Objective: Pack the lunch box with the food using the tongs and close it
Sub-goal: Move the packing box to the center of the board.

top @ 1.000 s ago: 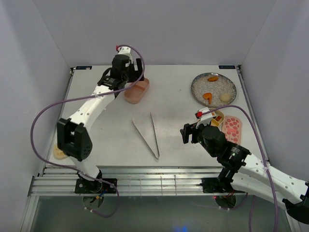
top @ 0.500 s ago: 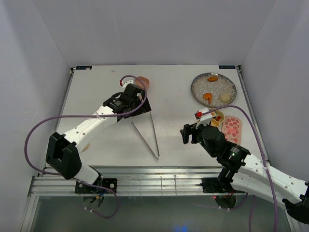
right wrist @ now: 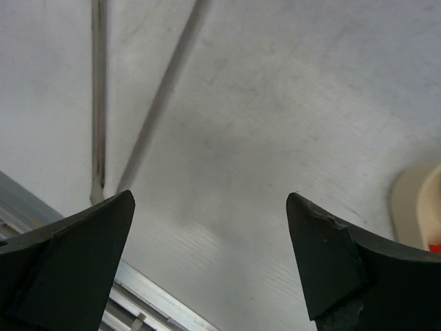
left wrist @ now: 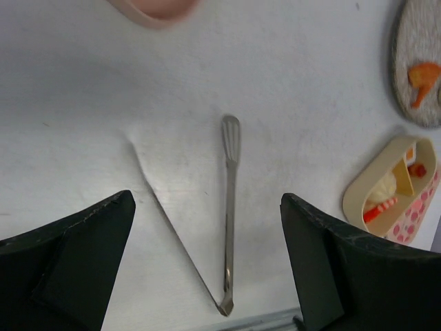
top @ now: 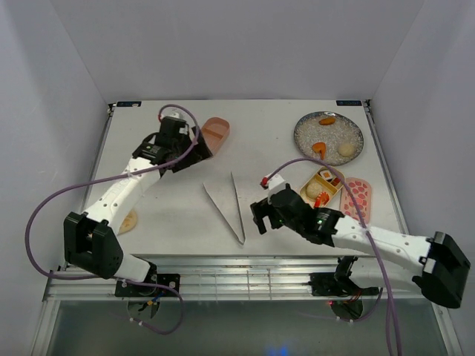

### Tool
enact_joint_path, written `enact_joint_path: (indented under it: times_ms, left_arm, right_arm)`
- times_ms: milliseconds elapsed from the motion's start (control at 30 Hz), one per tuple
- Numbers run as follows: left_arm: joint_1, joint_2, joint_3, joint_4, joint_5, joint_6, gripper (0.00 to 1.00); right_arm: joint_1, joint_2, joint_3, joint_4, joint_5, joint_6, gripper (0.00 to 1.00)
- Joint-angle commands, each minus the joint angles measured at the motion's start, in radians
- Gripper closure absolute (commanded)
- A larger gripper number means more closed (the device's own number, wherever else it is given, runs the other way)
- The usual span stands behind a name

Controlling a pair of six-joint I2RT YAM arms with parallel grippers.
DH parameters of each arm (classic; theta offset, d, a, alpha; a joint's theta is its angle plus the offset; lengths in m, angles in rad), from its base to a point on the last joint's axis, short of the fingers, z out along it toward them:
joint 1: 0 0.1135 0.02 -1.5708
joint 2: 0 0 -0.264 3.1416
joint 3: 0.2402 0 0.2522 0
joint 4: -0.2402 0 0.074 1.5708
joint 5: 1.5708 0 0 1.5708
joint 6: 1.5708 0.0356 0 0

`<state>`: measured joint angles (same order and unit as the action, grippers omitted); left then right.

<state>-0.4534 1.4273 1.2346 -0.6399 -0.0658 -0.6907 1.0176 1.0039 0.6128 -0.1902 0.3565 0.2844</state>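
The silvery tongs lie spread in a V at mid-table, hinge toward the near edge, touched by neither gripper. In the left wrist view the tongs lie below my open left gripper. My left gripper hovers by the pink lunch box tray. My open right gripper hangs just right of the tongs' hinge, and both tong arms show at its upper left. The tan tray holds a rice ball and orange-topped pieces. More food sits on the plate.
The grey speckled plate stands at the back right. A pink-dotted lid lies right of the tan tray. A tan lid peeks out beside the left arm. The metal rail runs along the near edge.
The left arm left the pink tray, swung toward the tongs, then drew back to the left. The right arm swung left from the tan tray toward the tongs, its jaws opening wider.
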Motion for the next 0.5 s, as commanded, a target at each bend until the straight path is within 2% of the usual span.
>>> enact_joint_path:
  times_ms: [0, 67, 200, 300, 467]
  left_arm:
    - [0.175, -0.004, 0.037, 0.029, 0.115, 0.072, 0.02]
    - [0.250, -0.007, 0.029, 0.049, 0.138, 0.076, 0.02]
    - [0.330, -0.002, -0.017, 0.112, 0.191, 0.072, 0.02]
    - [0.373, 0.021, -0.041, 0.147, 0.247, 0.065, 0.02]
    - [0.401, 0.015, -0.104, 0.233, 0.257, 0.063, 0.02]
  right_arm:
    - [0.047, 0.128, 0.103, 0.061, -0.062, 0.019, 0.02]
    - [0.067, 0.231, 0.143, 0.080, -0.079, 0.018, 0.02]
    - [0.078, 0.381, 0.223, 0.121, -0.126, 0.001, 0.05]
    - [0.079, 0.479, 0.295, 0.121, -0.128, -0.004, 0.06]
    - [0.090, 0.617, 0.390, 0.095, -0.122, 0.006, 0.07]
